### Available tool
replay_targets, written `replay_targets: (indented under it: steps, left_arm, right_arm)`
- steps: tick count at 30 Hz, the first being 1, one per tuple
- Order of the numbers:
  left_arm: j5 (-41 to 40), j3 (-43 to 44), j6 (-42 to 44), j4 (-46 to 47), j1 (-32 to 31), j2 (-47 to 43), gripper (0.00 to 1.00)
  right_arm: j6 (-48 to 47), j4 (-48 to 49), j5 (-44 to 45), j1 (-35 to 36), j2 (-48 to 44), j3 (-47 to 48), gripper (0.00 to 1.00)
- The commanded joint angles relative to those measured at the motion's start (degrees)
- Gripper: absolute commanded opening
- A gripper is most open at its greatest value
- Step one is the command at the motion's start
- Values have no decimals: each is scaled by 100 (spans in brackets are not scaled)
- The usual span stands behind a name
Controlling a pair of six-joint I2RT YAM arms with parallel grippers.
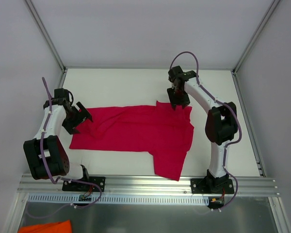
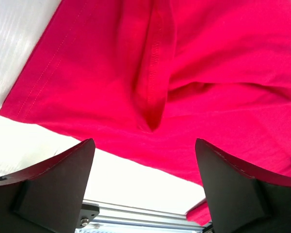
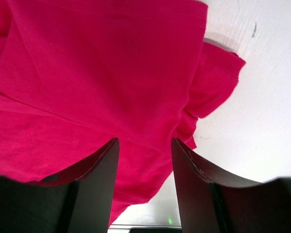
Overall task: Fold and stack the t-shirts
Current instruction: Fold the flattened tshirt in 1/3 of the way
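Note:
A crimson-red t-shirt (image 1: 136, 128) lies spread, loosely creased, on the white table (image 1: 126, 87), one sleeve pointing toward the near edge. My left gripper (image 1: 80, 119) is at the shirt's left edge. In the left wrist view (image 2: 144, 141) its fingers stand wide apart with bare table between them and the shirt (image 2: 208, 58) just beyond, a raised fold in its middle. My right gripper (image 1: 178, 104) is over the shirt's far right corner. In the right wrist view (image 3: 145, 140) it is open, with the shirt (image 3: 87, 73) lying under the gap.
An aluminium rail (image 1: 145, 183) runs along the near table edge by the arm bases. Grey enclosure walls close in the left, right and far sides. An orange cloth (image 1: 43, 227) lies below the table at bottom left.

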Motion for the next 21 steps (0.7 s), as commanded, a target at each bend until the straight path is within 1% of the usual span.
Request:
replay_targets:
  steps: [1,4,5,8,9,11,14,17,21]
  left_arm:
    - [-61,116,-25,68,34,4,87]
    - [500,195,-130,595,26,66,88]
    - [841,221,-200,883,25,127,88]
    - [1204,581,-297,1027,-18,531,88]
    - [1275,677,-298,1062,-45,714,88]
    - [1441,871,-280,1176,-141,891,88]
    - [1583,1161,-332,1203,-194,1339,87]
    - [1504,1364,-394,1177,-203,1726,85]
    - [1179,1618,-333,931,-212,2025,73]
  right_arm:
    - [63,-211,-299,49,237,419,51]
    - [2,-124,-703,76,431,744,52]
    - [2,-141,-739,76,510,989,52]
    - [-16,-395,-740,67,826,1438,52]
    - [-7,-370,-905,76,879,1448,52]
    - [-7,-352,-968,84,941,1518,52]
    - [10,-387,-1100,93,1073,1633,52]
    - [-7,-361,-1135,120,1047,1633,52]
    - [-121,-370,-881,120,871,1484,52]
